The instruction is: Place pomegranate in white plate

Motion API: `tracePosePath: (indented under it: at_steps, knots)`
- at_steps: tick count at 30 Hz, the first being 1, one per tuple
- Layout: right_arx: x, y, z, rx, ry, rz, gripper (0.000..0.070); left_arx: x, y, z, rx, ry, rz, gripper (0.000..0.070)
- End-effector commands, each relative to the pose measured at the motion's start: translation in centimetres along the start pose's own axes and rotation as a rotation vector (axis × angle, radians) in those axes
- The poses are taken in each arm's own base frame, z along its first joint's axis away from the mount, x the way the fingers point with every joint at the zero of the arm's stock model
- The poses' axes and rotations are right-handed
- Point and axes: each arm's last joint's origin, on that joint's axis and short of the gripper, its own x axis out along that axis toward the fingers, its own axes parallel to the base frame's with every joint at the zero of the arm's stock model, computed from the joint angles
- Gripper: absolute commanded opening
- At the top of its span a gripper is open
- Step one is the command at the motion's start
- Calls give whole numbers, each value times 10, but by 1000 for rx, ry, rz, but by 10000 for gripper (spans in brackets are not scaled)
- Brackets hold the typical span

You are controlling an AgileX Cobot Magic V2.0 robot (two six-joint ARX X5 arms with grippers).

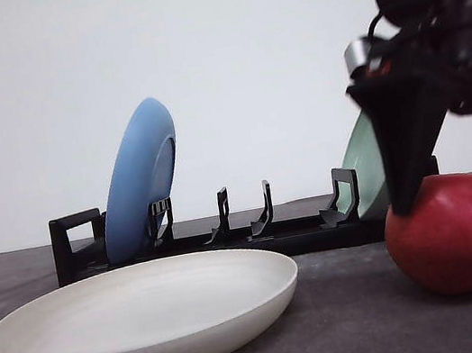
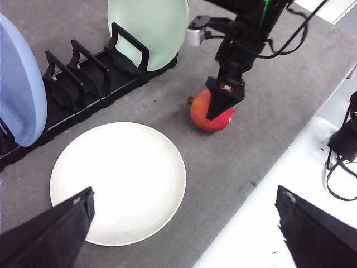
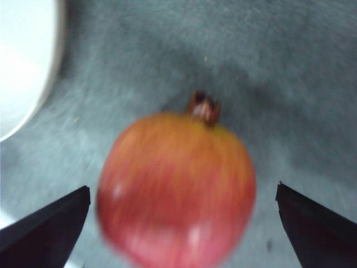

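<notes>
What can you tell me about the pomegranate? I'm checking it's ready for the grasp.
The glossy red, roundish pomegranate rests on the grey felt-like table mat, right of the round cream-white plate and apart from it. It looks yellowish-orange near its brown, jagged crown, with a small tan nub at the other end. The right gripper is open with a finger on either side; whether they touch is unclear.

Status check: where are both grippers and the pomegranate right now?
Right gripper open, fingers straddling the pomegranate, which sits on the table. Left gripper open, above the white plate. Plate empty, path to it unobstructed.
</notes>
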Motion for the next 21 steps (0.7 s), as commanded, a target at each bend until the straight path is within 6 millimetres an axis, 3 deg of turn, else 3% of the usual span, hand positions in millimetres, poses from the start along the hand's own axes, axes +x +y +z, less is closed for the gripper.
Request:
tracePosePath:
  at_steps: [1, 10, 13, 17, 21]
  knots:
    - [7, 0, 6, -13, 13, 0, 700, -2, -2, 3, -11, -5, -17, 636]
    - [27, -7, 11, 9, 70, 0, 693, -2, -2, 2, -15, -2, -15, 636]
    - [27, -7, 11, 12, 71, 0, 531, -2, -2, 2, -15, -2, -15, 636]
    - [22, -4, 15, 29, 68, 0, 512, -2, -2, 3, -15, -4, -16, 636]
    - [8, 15, 28, -12, 65, 5, 513, -2, -2, 3, -16, -11, -18, 636]
